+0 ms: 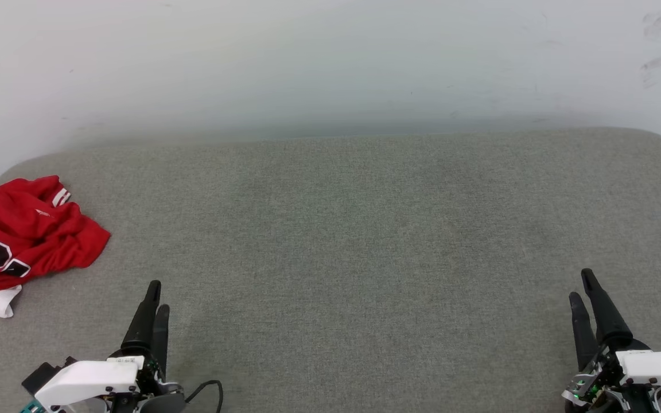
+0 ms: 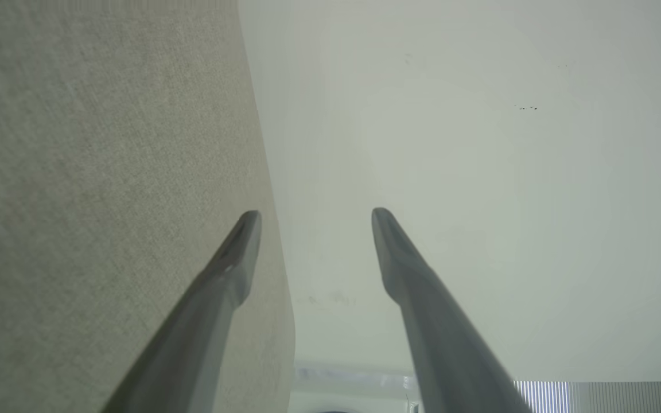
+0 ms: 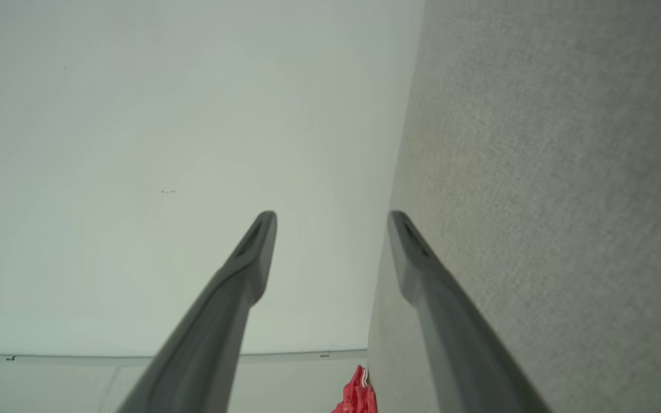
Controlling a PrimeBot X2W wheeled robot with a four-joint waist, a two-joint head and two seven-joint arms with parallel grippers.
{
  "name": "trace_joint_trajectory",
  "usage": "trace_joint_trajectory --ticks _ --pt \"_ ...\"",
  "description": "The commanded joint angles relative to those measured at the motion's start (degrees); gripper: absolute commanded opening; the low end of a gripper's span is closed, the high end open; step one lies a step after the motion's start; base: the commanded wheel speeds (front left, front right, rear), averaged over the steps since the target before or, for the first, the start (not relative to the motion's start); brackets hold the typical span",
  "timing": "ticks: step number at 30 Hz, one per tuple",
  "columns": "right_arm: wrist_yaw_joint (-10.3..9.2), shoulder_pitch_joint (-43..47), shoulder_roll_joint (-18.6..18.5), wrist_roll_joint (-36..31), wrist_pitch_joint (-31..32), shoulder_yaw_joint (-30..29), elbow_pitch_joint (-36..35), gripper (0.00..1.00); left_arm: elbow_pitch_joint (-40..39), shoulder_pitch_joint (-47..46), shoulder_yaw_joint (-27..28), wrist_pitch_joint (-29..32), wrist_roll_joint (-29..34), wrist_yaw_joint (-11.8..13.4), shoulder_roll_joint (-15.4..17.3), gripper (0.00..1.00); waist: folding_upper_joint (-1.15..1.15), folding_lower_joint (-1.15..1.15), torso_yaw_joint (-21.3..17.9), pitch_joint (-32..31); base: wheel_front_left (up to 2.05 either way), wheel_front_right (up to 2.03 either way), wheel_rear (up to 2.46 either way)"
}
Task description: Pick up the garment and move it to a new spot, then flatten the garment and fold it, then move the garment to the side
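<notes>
Black left hand (image 1: 158, 296), right hand (image 1: 582, 285): spread, empty.

Bare lab-like room: grey cloth surface (image 1: 365, 241) against scuffed white wall (image 1: 330, 57).

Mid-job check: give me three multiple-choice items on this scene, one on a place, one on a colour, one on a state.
1. Where on the grey surface does the garment lie? A) centre B) left edge C) right edge
2. Its main colour? A) blue B) red C) green
3. The left tool is: A) open, empty B) shut on cloth C) shut, empty
Key: B, it lies crumpled at the head view's far left; B, red cloth with a black number; A, its wrist view shows the fingers apart with nothing between.
</notes>
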Motion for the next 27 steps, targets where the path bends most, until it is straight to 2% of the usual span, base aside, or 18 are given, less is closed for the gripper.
trace_joint_trajectory --ticks 1,10,20,27 --pt "0.00 -0.6 -0.1 -1.5 -0.6 -0.3 -1.5 1.00 -1.4 -0.4 0.8 -0.6 1.6 0.0 0.2 1.00 0.00 0.00 0.0 0.0 0.00 0.00 0.00" --pt "0.00 -0.1 -0.1 -11.5 -3.0 -0.8 -4.9 1.00 -5.1 -0.3 2.0 -3.0 12.1 3.0 0.2 1.00 0.00 0.00 0.1 0.2 0.00 0.00 0.00" --pt "0.00 1.2 -0.1 -25.1 -5.4 0.5 -9.3 1.00 -9.6 1.3 -0.8 -5.4 26.6 7.3 0.2 1.00 0.00 0.00 0.2 0.4 0.00 0.00 0.00" --pt "0.00 2.0 -0.1 -34.4 -6.9 1.6 -11.1 1.00 -11.1 2.5 -3.2 -6.9 36.3 9.4 0.2 1.00 0.00 0.00 0.2 0.4 0.00 0.00 0.00"
